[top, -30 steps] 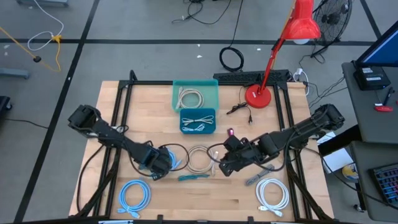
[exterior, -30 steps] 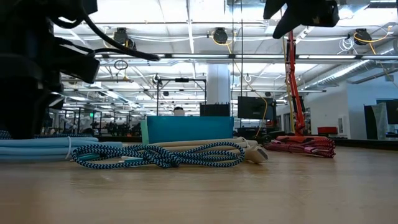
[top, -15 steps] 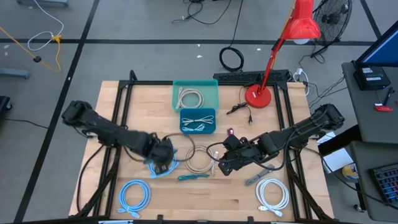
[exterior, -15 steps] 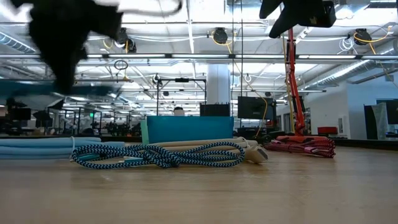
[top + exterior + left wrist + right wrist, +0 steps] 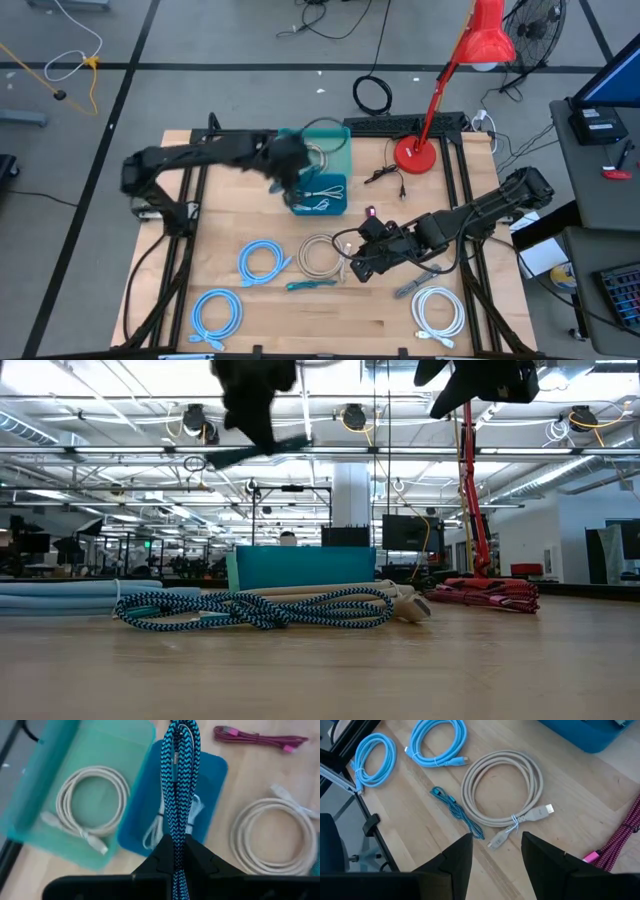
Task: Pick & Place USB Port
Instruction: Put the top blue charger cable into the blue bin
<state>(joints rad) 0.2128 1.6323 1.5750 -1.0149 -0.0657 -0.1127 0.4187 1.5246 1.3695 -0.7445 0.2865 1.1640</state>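
The left arm reaches across the far side of the tabletop (image 5: 210,250), stretched out nearly level, with the left gripper (image 5: 175,851) raised over the two bins. Its fingers are pinched together on a braided blue-and-black cable (image 5: 178,780), which hangs folded above the dark blue bin (image 5: 210,780) — that bin already holds a pale cable. Just beside it sits the teal bin (image 5: 85,755) with a coiled beige cable (image 5: 90,802) inside. The right arm waits well above the right half of the tabletop, the right gripper (image 5: 495,847) with its fingers apart and holding nothing. Below it lie a beige coil (image 5: 502,787), a second braided cable (image 5: 457,812), and two light blue coils (image 5: 437,742) — one blue coil near the front edge, the rest around the middle of the tabletop, with bare wood between them. A red lamp (image 5: 470,60) stands at the far right corner.
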